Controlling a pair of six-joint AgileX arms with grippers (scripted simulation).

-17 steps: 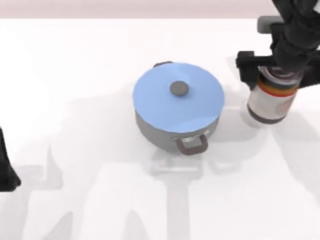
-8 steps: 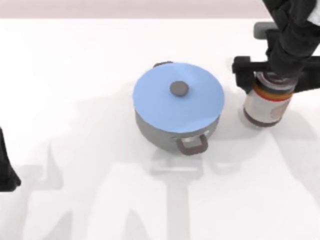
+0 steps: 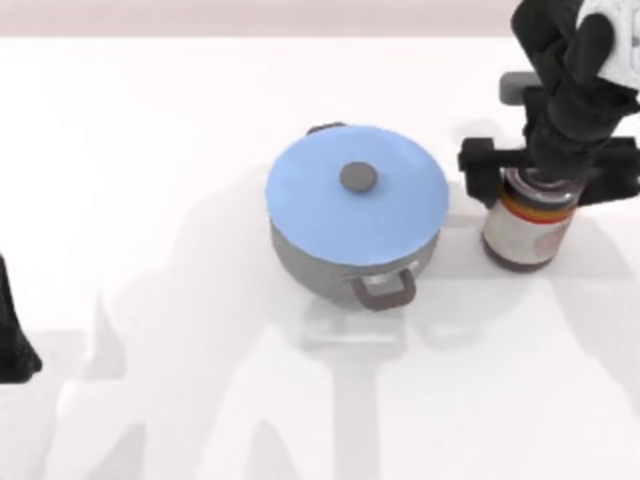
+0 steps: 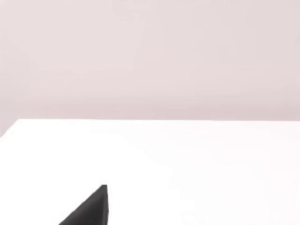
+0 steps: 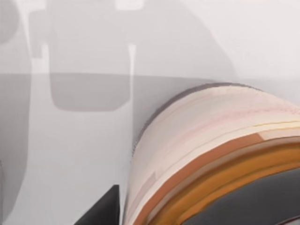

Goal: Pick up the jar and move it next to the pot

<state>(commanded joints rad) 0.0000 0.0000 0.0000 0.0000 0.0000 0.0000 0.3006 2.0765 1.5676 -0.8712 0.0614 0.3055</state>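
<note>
Top view, white table [image 3: 150, 150], pot [image 3: 355, 215], jar [image 3: 525, 228]

The right arm [image 3: 575, 60] is matte black and bulky, built of rounded segments, with a pale white patch at its upper end toward two o'clock in the top view. Its end effector [image 3: 545, 172] carries a flat black crossbar with squared, blocky ends and a small grey block behind it. The left arm [image 3: 12, 335] shows only as a black tapered sliver at nine o'clock.
</note>
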